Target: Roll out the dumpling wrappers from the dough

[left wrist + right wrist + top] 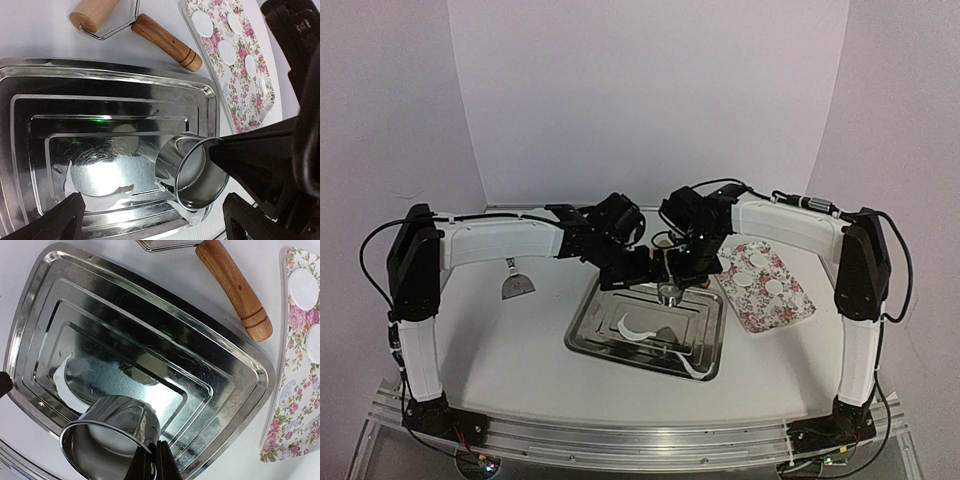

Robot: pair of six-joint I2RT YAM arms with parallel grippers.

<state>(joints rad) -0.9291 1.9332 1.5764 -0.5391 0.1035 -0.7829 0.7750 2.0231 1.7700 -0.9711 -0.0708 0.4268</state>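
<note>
4 dumpling wrappers (227, 52) are already lying on the floral plate (790, 310), beside the steel tray (582, 335) on the worktop (520, 350). The right end effector (150, 460) is pinching the rim of the ring cutter (120, 417), which is holding a 5th disc (112, 439) over the tray. The left end effector (155, 222) is hanging wide open, empty. Only thin dough scraps (635, 330) are lying in the tray, so the task is looking nearly finished.

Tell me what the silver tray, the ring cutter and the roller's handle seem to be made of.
Silver tray: probably stainless steel, polished; it mirrors light. Ring cutter: apparently polished metal too; its wall reflects the tray. Roller's handle: wood, smooth brown, with turned grooves.
</note>
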